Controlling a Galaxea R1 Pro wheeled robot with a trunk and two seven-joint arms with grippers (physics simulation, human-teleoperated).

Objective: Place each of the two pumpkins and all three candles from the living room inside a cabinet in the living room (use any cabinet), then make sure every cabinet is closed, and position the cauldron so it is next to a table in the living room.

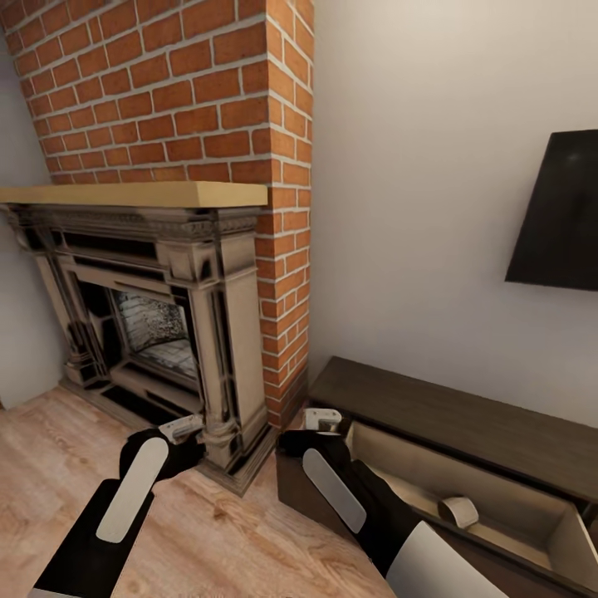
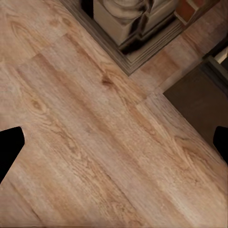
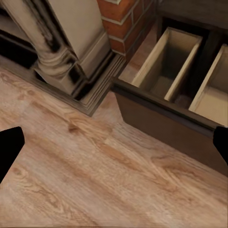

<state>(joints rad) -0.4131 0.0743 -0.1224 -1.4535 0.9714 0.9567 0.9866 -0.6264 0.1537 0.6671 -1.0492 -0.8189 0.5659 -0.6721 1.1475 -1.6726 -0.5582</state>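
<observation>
Cabinet: the long, low dark brown wooden cabinet (image 1: 465, 415) stands along the pale wall, just beside the red brick chimney column (image 1: 286, 208). Its pull-out front is drawn out and I see the pale beige inside.
Candle: one small stubby grey-beige candle (image 1: 458, 512) lies inside the open drawer, near its front wall. I cannot tell if it is upright or on its side.
Compartments: in my right wrist view the end of the cabinet (image 3: 167, 66) shows narrow beige sections with nothing in them.
Left pincer: my left pincer (image 1: 181, 430) hangs above the light wooden plank floor (image 1: 66, 465), near the base of the grey stone fireplace (image 1: 158, 316). Its fingers stand apart and hold nothing.
Right pincer: my right pincer (image 1: 322, 419) is over the corner of the open drawer. Its fingers are also apart and hold nothing.
Step in hand: I judge that I am in the storing part, with at least one candle already in.
Next move: both my pincers carry nothing, so I must go for another pumpkin or candle. The drawer should be left open until all are in, then pushed closed.
</observation>
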